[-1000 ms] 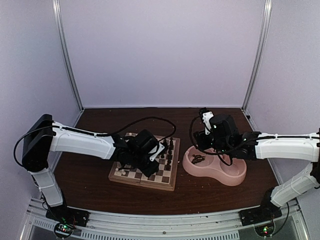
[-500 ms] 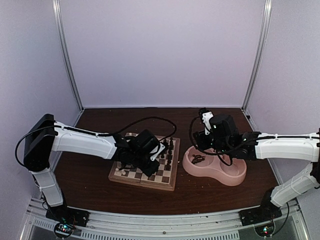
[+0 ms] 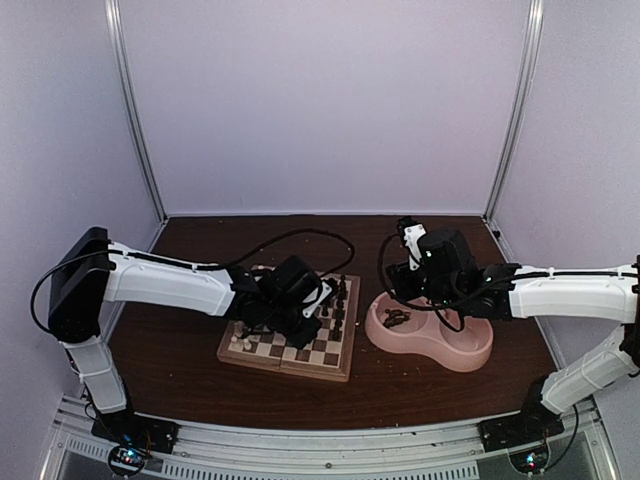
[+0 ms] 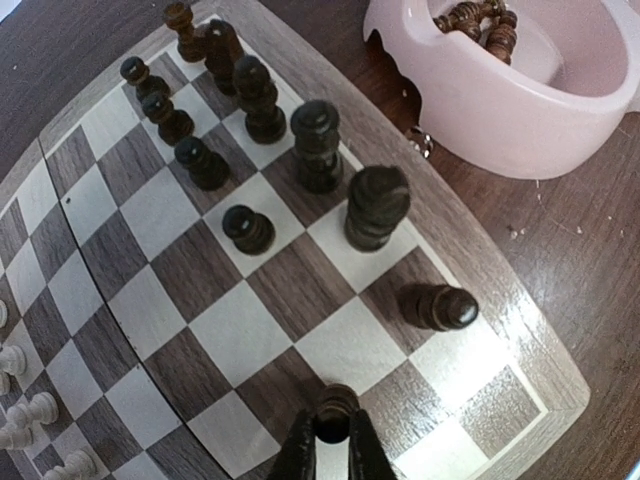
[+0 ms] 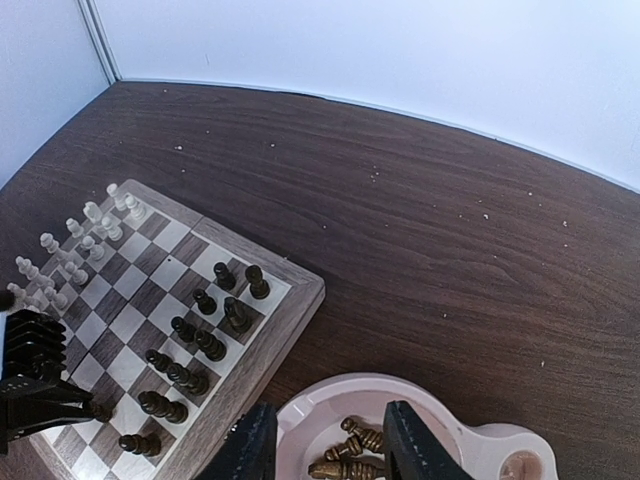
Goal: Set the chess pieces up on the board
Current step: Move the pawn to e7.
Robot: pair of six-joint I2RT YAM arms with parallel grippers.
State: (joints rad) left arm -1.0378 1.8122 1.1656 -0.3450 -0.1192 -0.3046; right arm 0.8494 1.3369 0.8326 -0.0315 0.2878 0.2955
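The board (image 3: 338, 367) lies left of centre on the table. Dark chess pieces (image 4: 375, 205) stand in two rows along its right side, and cream ones (image 4: 30, 410) along its left side. My left gripper (image 4: 335, 440) is low over the board's near right corner, shut on a small dark piece (image 4: 337, 405) that stands on a square there. My right gripper (image 5: 335, 445) hangs open above the pink bowl (image 5: 330, 400). Nothing is between its fingers, and several dark pieces (image 5: 355, 450) lie in the bowl below it.
The pink double bowl (image 3: 440, 345) sits just right of the board (image 4: 480, 270), close to its rim. Dark bare tabletop (image 5: 450, 250) stretches behind both. White walls and metal posts close the cell.
The left gripper's fingers have closed onto the dark piece and the wrist has shifted slightly over the board. The right arm has not moved.
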